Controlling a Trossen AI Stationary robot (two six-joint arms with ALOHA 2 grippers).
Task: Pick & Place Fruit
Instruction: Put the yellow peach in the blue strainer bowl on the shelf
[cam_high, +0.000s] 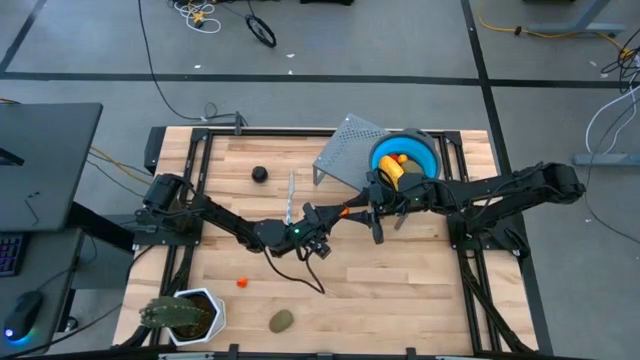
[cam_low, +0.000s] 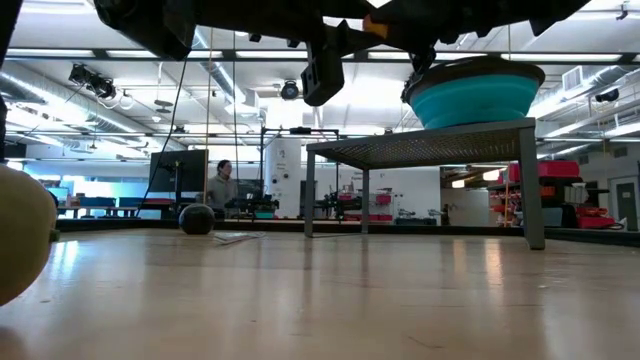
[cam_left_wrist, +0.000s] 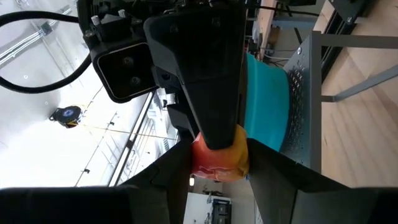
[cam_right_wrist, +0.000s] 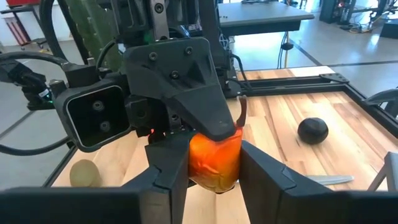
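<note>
**Above Table Centre: Two Grippers on One Orange Fruit**

Above table centre, raised clear of the wood: orange fruit (cam_right_wrist: 214, 155) pinched by left gripper (cam_left_wrist: 217, 168), with right gripper (cam_right_wrist: 214, 177) fingers pressed against both sides. Probably light, hard, smooth and slippery. Best gripped across the widest middle. Blue bowl (cam_high: 428, 160) at 1 o'clock.

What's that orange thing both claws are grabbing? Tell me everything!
A small toy orange fruit, glossy like plastic, orange-red fading to yellow on one side. It hangs above the wooden table, near the blue bowl, pinched by the left claw and the right claw, meeting face to face. Nothing else touches it.
</note>
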